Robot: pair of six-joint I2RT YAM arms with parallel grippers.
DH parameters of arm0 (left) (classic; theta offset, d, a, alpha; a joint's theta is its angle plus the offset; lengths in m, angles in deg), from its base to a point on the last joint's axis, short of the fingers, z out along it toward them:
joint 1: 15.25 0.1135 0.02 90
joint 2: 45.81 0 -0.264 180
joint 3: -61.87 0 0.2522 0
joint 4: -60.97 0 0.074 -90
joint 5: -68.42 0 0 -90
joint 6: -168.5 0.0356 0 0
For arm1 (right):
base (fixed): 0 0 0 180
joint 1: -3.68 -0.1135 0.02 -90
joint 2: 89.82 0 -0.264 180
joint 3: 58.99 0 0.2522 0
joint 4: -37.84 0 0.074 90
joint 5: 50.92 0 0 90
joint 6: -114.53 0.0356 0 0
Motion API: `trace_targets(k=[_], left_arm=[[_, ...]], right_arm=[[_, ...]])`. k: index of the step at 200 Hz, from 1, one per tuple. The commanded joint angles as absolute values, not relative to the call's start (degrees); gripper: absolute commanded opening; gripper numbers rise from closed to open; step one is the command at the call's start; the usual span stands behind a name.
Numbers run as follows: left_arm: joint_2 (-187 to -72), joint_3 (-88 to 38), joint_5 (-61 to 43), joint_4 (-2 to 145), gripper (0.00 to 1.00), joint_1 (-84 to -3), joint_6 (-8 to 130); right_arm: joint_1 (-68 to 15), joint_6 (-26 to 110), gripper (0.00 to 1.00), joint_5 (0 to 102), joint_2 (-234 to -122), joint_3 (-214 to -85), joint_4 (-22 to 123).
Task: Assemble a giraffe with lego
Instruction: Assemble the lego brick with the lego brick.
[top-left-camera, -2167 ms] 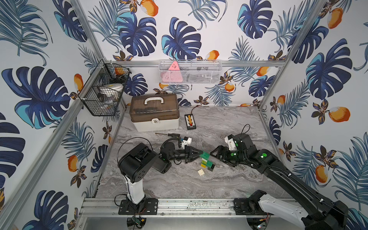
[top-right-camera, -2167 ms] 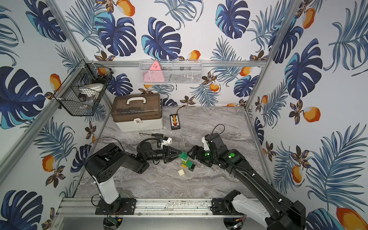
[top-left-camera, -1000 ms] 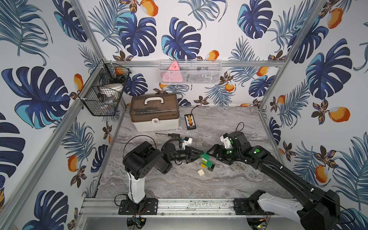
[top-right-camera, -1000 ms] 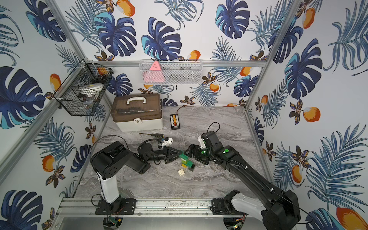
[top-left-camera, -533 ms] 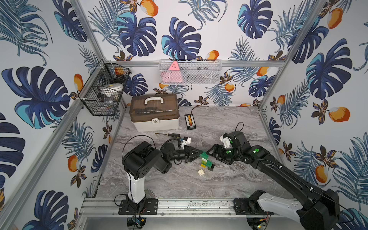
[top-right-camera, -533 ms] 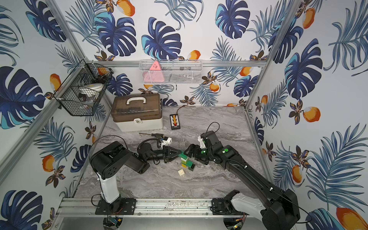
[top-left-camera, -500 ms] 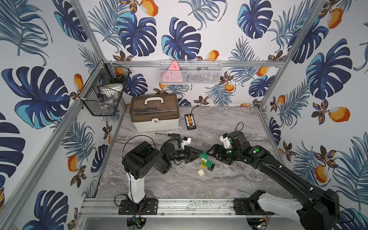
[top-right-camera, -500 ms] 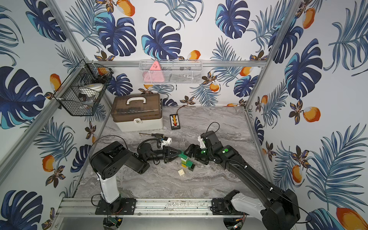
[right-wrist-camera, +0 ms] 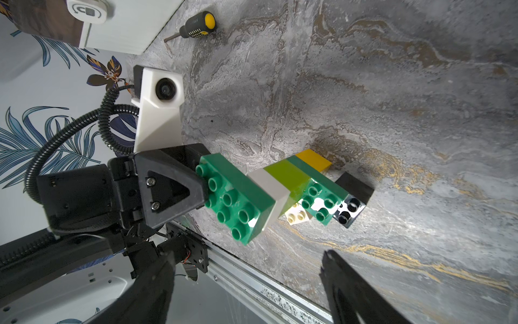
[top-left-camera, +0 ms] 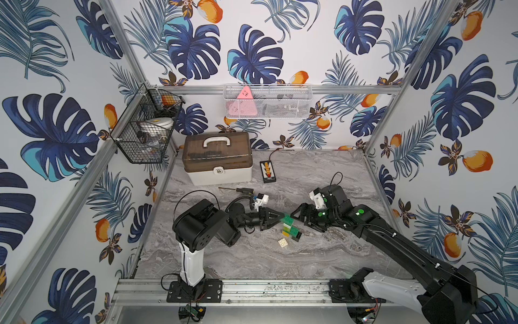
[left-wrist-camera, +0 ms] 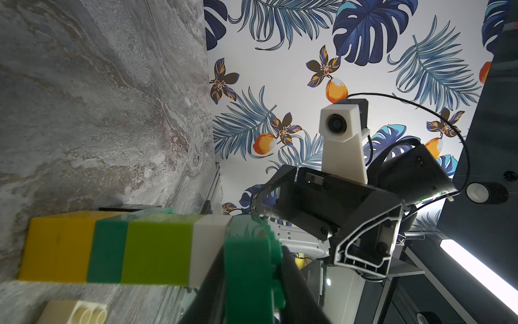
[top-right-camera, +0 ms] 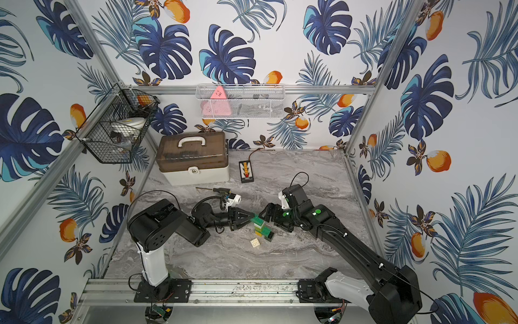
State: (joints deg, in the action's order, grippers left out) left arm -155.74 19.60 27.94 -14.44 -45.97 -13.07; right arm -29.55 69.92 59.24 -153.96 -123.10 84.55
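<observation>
At the middle of the surface, left claw clamped on the dark green head brick of the giraffe. Right claw spread wide just beside the head, gripping nothing. Giraffe's long axis runs from yellow and black feet on the surface up to the head, studs uppermost; exact tilt unclear. Loose white brick lies near the feet.
</observation>
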Motion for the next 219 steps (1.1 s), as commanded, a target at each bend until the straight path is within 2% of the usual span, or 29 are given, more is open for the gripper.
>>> trace_targets(k=[1,115,219], left_arm=[[-156.63,20.05,28.78,-13.69,0.0,-45.84,-12.12],[-159.72,20.07,28.8,-13.69,0.0,-45.89,-11.67],[-160.08,19.96,29.22,-13.65,0.0,-45.88,-12.07]], right_arm=[[-29.54,69.72,0.84,58.68,-154.7,-122.95,84.2],[-27.96,68.16,0.78,62.37,-160.65,-121.4,79.73],[-27.48,66.58,0.72,58.1,-162.94,-120.39,86.71]])
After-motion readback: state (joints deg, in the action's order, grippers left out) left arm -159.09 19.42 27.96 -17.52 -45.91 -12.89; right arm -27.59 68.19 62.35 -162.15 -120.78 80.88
